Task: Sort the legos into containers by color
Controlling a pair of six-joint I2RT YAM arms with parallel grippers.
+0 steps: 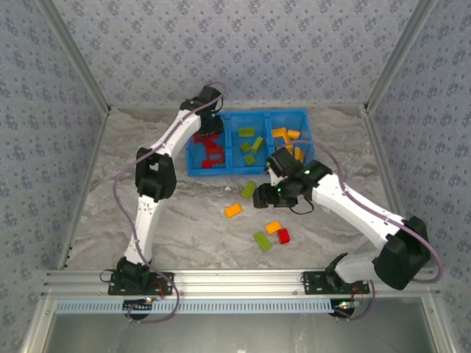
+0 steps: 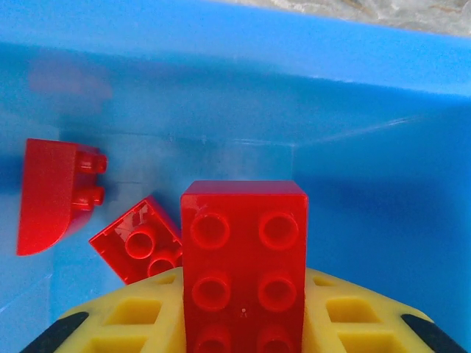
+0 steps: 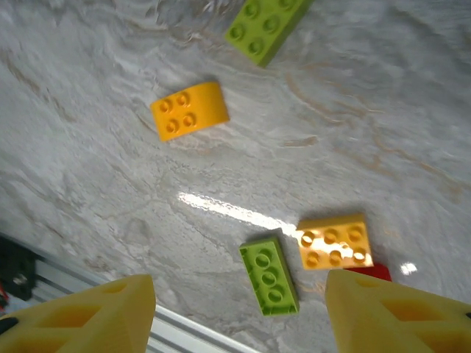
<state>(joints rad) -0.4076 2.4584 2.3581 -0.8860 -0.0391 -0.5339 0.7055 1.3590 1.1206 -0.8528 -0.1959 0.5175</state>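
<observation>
My left gripper (image 1: 209, 136) reaches into the left compartment of the blue bin (image 1: 193, 170) and is shut on a red lego (image 2: 243, 257), gripped between its yellow fingers (image 2: 125, 320). Several more red legos (image 2: 59, 195) (image 2: 136, 243) lie on that compartment's floor. Green legos (image 1: 250, 143) fill the middle compartment and orange ones (image 1: 287, 136) the right. My right gripper (image 1: 265, 197) (image 3: 239, 316) hovers open over the table with nothing between its fingers (image 3: 88, 316). Below it lie a green lego (image 3: 268, 276), an orange lego (image 3: 335, 243) and a red lego (image 3: 368, 272).
Loose on the marble table (image 1: 176, 220) are also a curved orange lego (image 1: 232, 210) and a green lego (image 1: 249, 190) near the bin's front wall. A metal rail (image 1: 235, 279) runs along the near edge. Patterned walls enclose the left, right and back.
</observation>
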